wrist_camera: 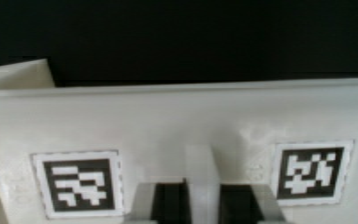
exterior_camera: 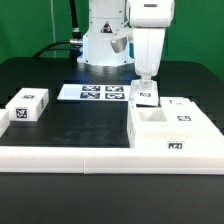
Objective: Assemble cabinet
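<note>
A: Item one, the cabinet box (exterior_camera: 150,138)?

B: Large white piece at the exterior view's right, resting on the dark table (exterior_camera: 70,125). It is open at the top, and a square marker (exterior_camera: 176,147) shows on its front wall. Its base sits just behind the long low rail (exterior_camera: 70,157).

A: Item two?

B: Tagged panel (exterior_camera: 147,97), small and white, at the far corner of the box on the exterior view's left side, directly under the arm. In the wrist view the same panel (wrist_camera: 176,120) fills most of the picture as a broad pale face. It carries two black-and-white markers, one (wrist_camera: 78,182) to each side of the fingers (wrist_camera: 158,205).

A: Item three?

B: Tagged block (exterior_camera: 27,108), a small white cube with a marker on top. It stands alone at the exterior view's left, well apart from the box.

A: And the gripper (exterior_camera: 146,84)?

B: It points straight down with its tips meeting the panel. The jaws are drawn nearly together (only the panel's thin white handle shows between them in the wrist view), gripper (wrist_camera: 190,200) entered as clenched. Whether it actually pinches the panel I cannot tell.

A: Fixtures?

B: Marker board (exterior_camera: 103,93), flat on the table between the arm's base and the dark mat, beside the panel.
</note>
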You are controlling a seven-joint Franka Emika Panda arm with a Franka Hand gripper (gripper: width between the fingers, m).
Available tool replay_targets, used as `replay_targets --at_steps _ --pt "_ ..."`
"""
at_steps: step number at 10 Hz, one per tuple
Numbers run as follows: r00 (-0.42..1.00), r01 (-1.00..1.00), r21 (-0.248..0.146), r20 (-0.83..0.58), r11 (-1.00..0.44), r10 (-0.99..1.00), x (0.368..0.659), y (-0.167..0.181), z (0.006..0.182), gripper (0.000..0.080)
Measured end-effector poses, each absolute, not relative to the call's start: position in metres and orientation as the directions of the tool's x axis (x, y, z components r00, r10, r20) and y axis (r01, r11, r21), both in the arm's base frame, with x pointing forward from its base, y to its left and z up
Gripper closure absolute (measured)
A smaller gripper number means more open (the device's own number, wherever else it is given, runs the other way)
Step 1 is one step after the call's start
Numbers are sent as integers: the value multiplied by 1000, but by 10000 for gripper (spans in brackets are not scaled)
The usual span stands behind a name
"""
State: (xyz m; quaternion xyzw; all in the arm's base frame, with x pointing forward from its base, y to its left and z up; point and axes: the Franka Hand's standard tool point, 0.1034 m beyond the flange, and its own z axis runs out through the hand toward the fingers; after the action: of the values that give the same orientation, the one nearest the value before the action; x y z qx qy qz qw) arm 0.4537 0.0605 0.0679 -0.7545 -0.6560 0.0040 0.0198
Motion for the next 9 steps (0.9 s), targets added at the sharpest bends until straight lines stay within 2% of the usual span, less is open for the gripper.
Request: replay_targets --at_steps 9 --pt "133 990 -45 22 -132 991 457 59 63 731"
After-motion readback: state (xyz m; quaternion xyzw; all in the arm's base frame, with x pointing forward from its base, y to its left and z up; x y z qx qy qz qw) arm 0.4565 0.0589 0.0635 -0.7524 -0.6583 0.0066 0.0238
